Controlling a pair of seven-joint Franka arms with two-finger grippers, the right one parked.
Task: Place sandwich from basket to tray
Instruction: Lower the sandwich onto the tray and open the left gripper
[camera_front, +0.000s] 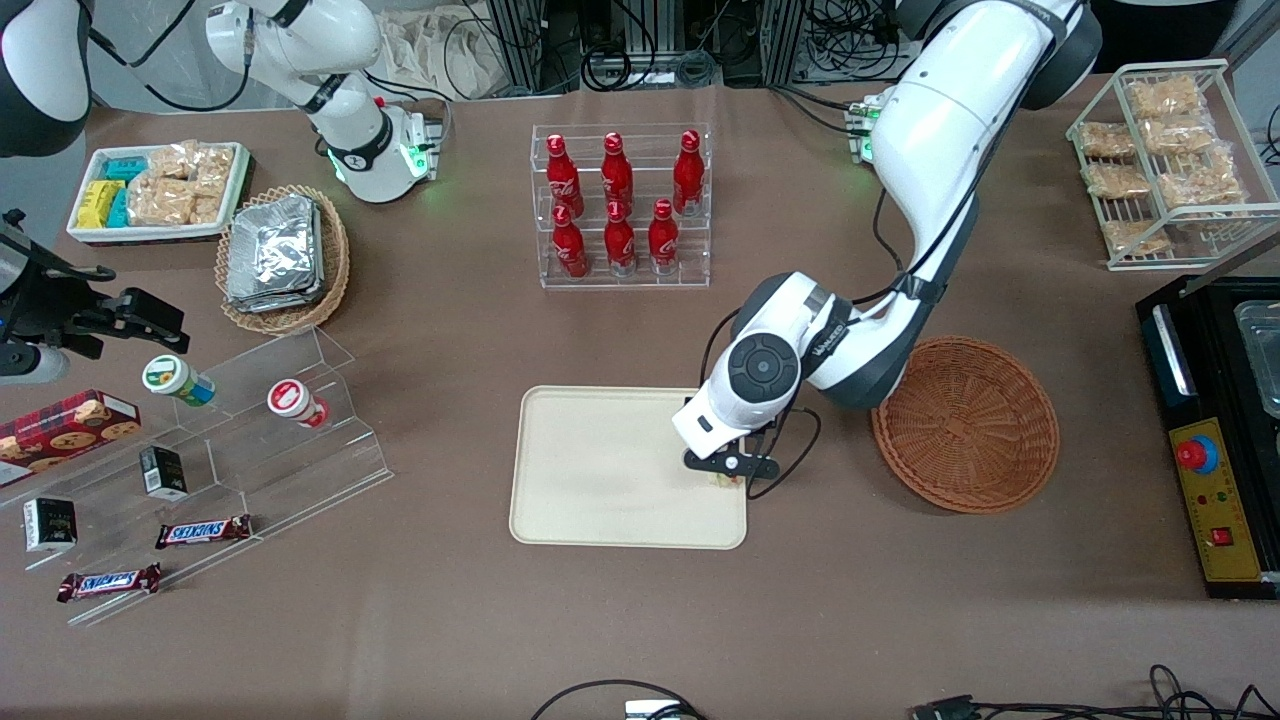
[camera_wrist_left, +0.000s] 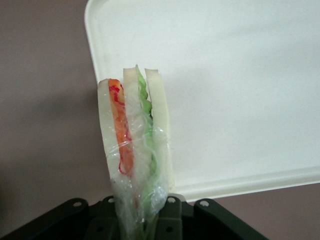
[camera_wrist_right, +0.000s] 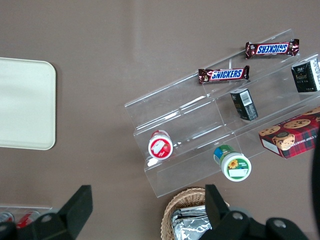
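Observation:
My left gripper (camera_front: 729, 478) hangs over the cream tray (camera_front: 600, 470), at the tray edge that faces the basket, and is shut on the sandwich (camera_wrist_left: 134, 145). The wrapped wedge stands out from between the fingers, showing white bread with orange, red and green layers, over the tray's rim and corner (camera_wrist_left: 210, 100). In the front view only a sliver of the sandwich (camera_front: 722, 481) shows under the hand. The reddish-brown wicker basket (camera_front: 968, 425) sits beside the tray toward the working arm's end, with nothing in it.
A clear rack of red bottles (camera_front: 620, 205) stands farther from the front camera than the tray. An acrylic step shelf (camera_front: 230, 440) with snacks, a tan basket of foil packs (camera_front: 282, 255) and a white bin (camera_front: 155, 190) lie toward the parked arm's end. A wire rack (camera_front: 1160, 150) and black box (camera_front: 1215, 440) flank the basket.

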